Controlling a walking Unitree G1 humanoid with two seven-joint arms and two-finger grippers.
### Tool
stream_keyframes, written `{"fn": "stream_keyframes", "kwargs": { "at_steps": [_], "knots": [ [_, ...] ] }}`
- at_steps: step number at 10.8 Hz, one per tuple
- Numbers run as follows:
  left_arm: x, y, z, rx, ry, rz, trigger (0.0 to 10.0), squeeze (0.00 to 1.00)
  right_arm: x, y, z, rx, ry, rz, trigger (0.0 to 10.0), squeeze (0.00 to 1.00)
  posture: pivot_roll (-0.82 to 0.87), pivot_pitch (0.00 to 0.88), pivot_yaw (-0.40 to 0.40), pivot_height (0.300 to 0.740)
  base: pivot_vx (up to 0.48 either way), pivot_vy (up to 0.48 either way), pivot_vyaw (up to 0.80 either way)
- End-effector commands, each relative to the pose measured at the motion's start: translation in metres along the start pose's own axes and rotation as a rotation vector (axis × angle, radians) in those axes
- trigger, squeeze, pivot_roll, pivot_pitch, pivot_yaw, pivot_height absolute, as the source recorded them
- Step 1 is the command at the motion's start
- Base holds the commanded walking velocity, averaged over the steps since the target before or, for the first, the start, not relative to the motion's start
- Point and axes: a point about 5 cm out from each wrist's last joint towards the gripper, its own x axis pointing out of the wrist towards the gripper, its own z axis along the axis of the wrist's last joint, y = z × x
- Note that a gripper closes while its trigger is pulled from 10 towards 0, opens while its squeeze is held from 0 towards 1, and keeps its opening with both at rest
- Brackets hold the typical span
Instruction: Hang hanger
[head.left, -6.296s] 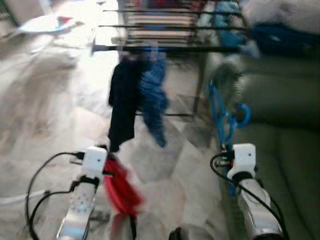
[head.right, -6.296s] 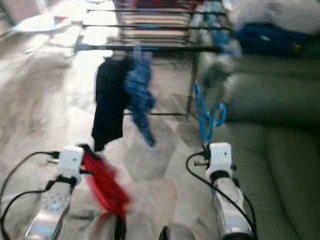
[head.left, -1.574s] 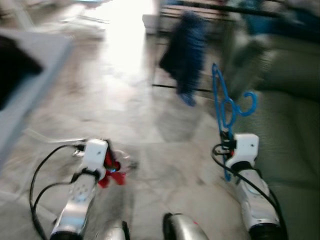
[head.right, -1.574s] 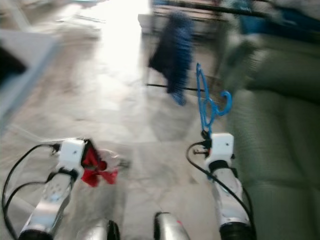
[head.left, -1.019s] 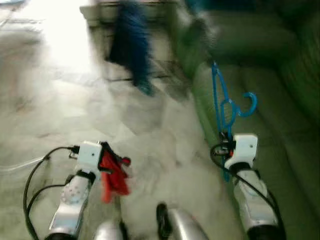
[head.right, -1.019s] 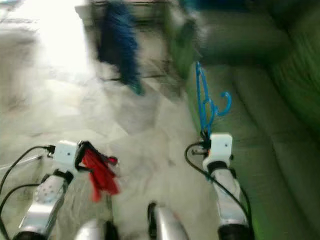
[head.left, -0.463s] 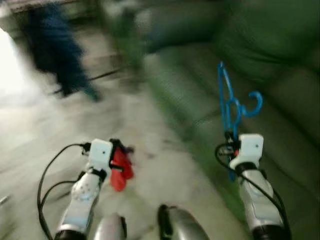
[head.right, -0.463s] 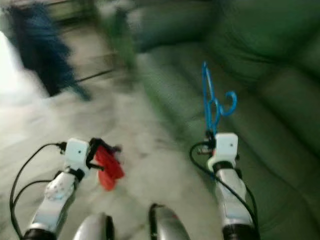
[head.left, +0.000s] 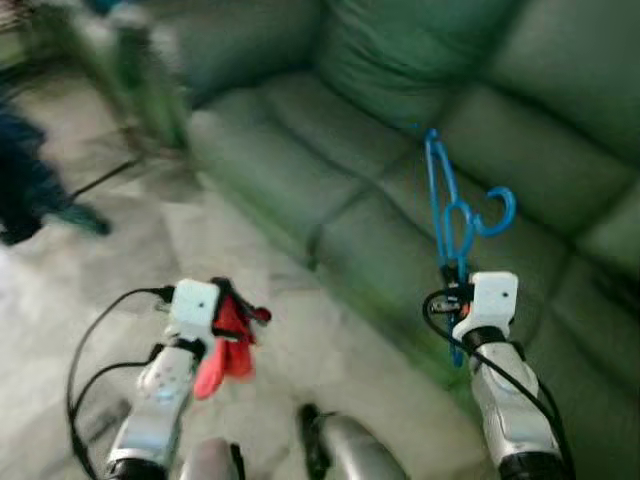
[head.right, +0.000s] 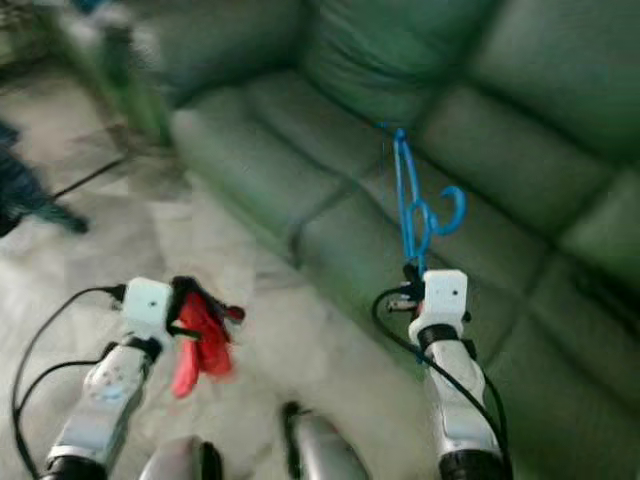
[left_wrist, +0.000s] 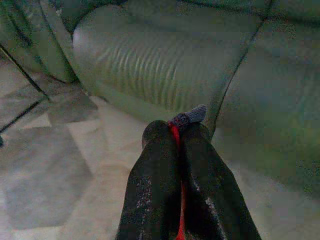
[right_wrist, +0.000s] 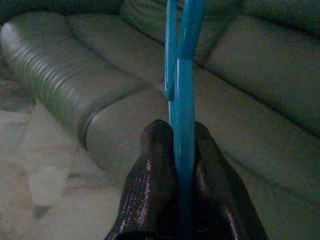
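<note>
Right, from the head cams the right gripper (head.left: 459, 272) carries the thin blue plastic hanger (head.left: 452, 213) on its side w/ its hook pointing right, prob. ready for a rail, over the green leather sofa (head.left: 300, 150). The left gripper (head.left: 236, 306) dangles a red cloth (head.left: 222, 350) above the pale marble floor (head.left: 80, 280). Left wrist cam: fingers (left_wrist: 155, 175) pinched tight on that cloth; right wrist cam: fingers (right_wrist: 152, 175) squeezed on the hanger's bar, so it can't swing.

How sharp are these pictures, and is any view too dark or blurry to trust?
Left and right eye views: motion-blurred, worst toward the upper left; the blue hanger and green sofa still read. Left wrist view: dim, but the fingers pinching red cloth are fairly sharp. Right wrist view: dark at the bottom, hanger near the lens soft.
</note>
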Motion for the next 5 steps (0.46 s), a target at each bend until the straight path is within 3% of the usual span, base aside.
{"fn": "stream_keyframes", "kwargs": {
  "at_steps": [1,5],
  "knots": [
    [0.001,-0.003,0.002,0.011,-0.016,-0.001,10.0,0.00,0.000,-0.003,-0.001,-0.011,0.011,-0.002,10.0,0.00,-0.02,0.176,-0.075,0.740,0.000,0.000,0.00],
    [0.010,0.012,0.012,0.074,-0.059,0.022,10.0,0.00,-0.003,0.005,-0.005,0.011,0.038,0.054,10.0,0.00,-0.02,0.186,-0.069,0.740,0.000,0.000,0.00]
  ]
}}
